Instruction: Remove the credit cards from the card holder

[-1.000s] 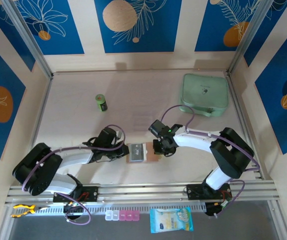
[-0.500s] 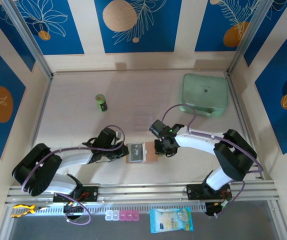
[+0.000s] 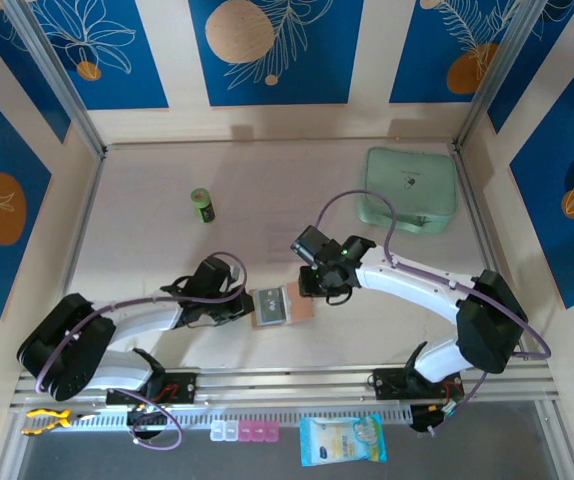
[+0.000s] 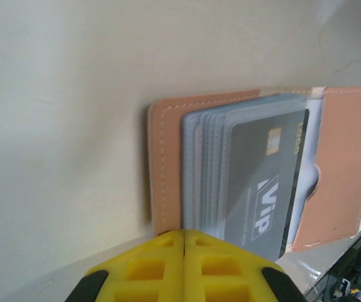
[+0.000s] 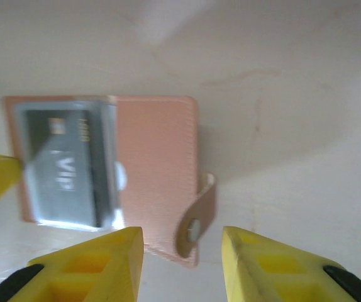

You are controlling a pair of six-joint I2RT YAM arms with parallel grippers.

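Note:
The tan card holder (image 3: 302, 308) lies open on the table between the two arms. Its grey clear pockets (image 4: 209, 170) fan out, and a dark credit card (image 4: 265, 185) printed "VIP" sits in the top pocket. My left gripper (image 4: 185, 242) is shut, its yellow tips resting at the holder's left cover (image 4: 166, 163). My right gripper (image 5: 182, 248) hovers open above the right flap (image 5: 155, 157), with the snap strap (image 5: 200, 217) showing between its fingers and nothing held. The VIP card (image 5: 64, 167) also appears there, blurred. In the top view the left gripper (image 3: 250, 305) and right gripper (image 3: 309, 290) flank the holder.
A mint-green case (image 3: 410, 187) lies at the back right. A small green cylinder (image 3: 202, 205) stands at the back left. Past the near rail lie pink and white pill boxes (image 3: 247, 431) and a blue packet (image 3: 342, 440). Metal frame posts and walls border the table.
My right gripper has opened, let go of the holder's right side, and drawn up and toward the back-left. The left gripper stays shut in place.

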